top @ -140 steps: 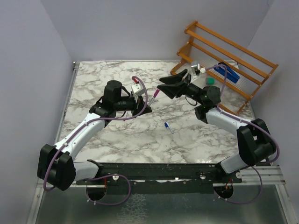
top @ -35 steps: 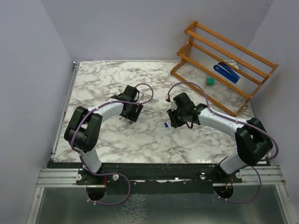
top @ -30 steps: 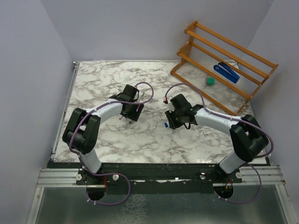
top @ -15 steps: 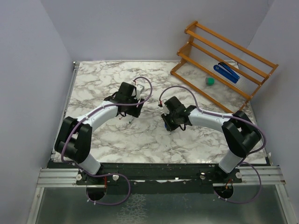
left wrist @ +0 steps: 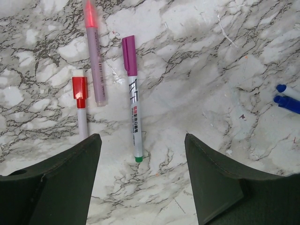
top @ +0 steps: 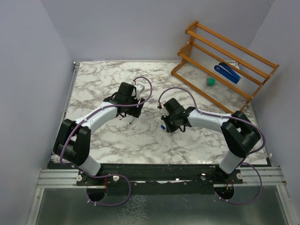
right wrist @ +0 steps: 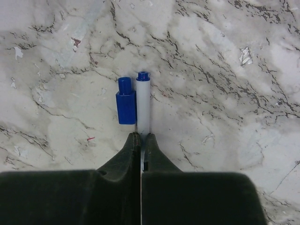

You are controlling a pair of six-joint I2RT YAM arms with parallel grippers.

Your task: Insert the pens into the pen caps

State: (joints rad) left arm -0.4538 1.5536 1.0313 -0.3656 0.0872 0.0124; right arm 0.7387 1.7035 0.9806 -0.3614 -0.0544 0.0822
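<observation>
Near the middle of the table (top: 93, 79), the right gripper (right wrist: 141, 140) is clenched on the blue pen (right wrist: 143, 108). Its blue cap (right wrist: 125, 104) lies loose just beside it on the left, so that pair is not yet joined. Further left, the left gripper (left wrist: 141, 140) hangs released and empty above a purple-ended pen (left wrist: 134, 112), a pink pen (left wrist: 96, 70) and a red-ended pen (left wrist: 80, 105). These are capped. Most of the work seems done.

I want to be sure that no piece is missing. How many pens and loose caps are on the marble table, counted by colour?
red-capped pen: 1
purple-capped pen: 1
pale pink pen, red tip: 1
blue-tipped pen: 1
loose blue cap: 1
Total: 5 (4 pens, 1 loose cap)
</observation>
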